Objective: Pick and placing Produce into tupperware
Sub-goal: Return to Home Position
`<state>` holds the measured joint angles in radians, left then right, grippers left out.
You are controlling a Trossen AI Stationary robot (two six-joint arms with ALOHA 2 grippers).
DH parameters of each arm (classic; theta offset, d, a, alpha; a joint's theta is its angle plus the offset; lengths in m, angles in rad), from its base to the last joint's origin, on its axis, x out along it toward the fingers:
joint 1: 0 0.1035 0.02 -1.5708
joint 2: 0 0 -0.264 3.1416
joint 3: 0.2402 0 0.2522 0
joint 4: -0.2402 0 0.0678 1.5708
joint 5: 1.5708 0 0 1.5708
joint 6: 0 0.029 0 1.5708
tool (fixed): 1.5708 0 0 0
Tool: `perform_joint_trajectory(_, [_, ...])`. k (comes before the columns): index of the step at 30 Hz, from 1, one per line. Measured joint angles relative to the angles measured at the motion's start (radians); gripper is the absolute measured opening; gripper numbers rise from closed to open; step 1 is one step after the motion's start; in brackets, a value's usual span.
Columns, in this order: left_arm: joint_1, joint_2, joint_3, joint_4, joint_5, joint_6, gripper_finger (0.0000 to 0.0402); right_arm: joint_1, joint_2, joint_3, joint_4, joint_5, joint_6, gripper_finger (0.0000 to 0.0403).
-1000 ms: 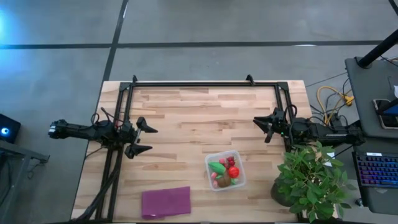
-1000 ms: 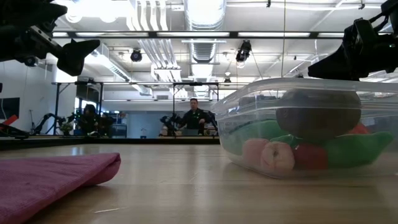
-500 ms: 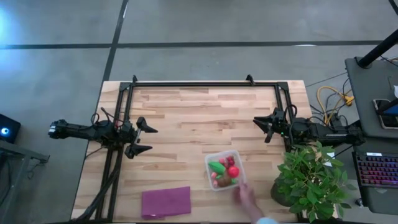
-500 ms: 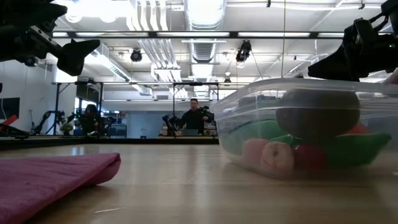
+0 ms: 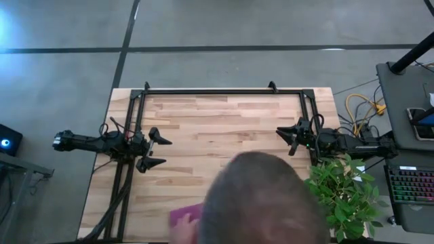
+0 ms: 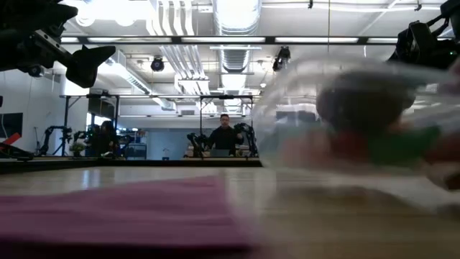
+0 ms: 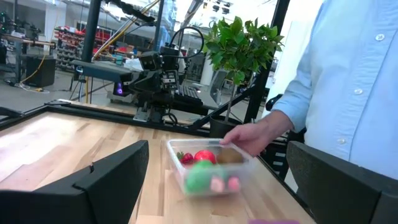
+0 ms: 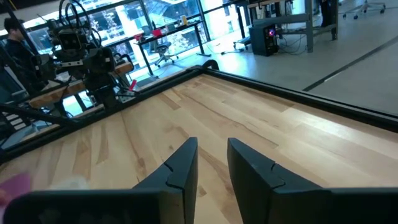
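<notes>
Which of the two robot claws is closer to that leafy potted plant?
The right. The right gripper hangs close by the potted plant; the left gripper is far across the table.

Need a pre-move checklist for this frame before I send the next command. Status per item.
1. Workspace free of people: not ok. A person leans over the near edge of the table.
2. Nobody touching the tupperware: not ok. The person's hand rests on its rim.
3. All produce inside: ok where visible. Red, green, pink and brown pieces lie in the tupperware, and none shows loose.
4. Nothing in the left gripper: ok. Open, over the table's left side.
5. Nothing in the right gripper: ok. Part open, at the table's right side.
6. Position of the purple sheet: near edge, left of centre.
</notes>
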<state>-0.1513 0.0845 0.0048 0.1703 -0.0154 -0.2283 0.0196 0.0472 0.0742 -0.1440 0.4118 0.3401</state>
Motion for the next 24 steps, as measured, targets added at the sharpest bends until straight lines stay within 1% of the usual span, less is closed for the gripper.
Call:
perform_joint_trajectory(11, [0.0,0.0,0.0,0.0,0.0,0.0,0.0367,0.0,0.0,0.0,0.0,0.0,0.0,0.007])
perform_joint_trajectory(24, [0.0,0.0,0.0,0.0,0.0,0.0,0.0367,0.0,0.0,0.0,0.0,0.0,0.0,0.0081])
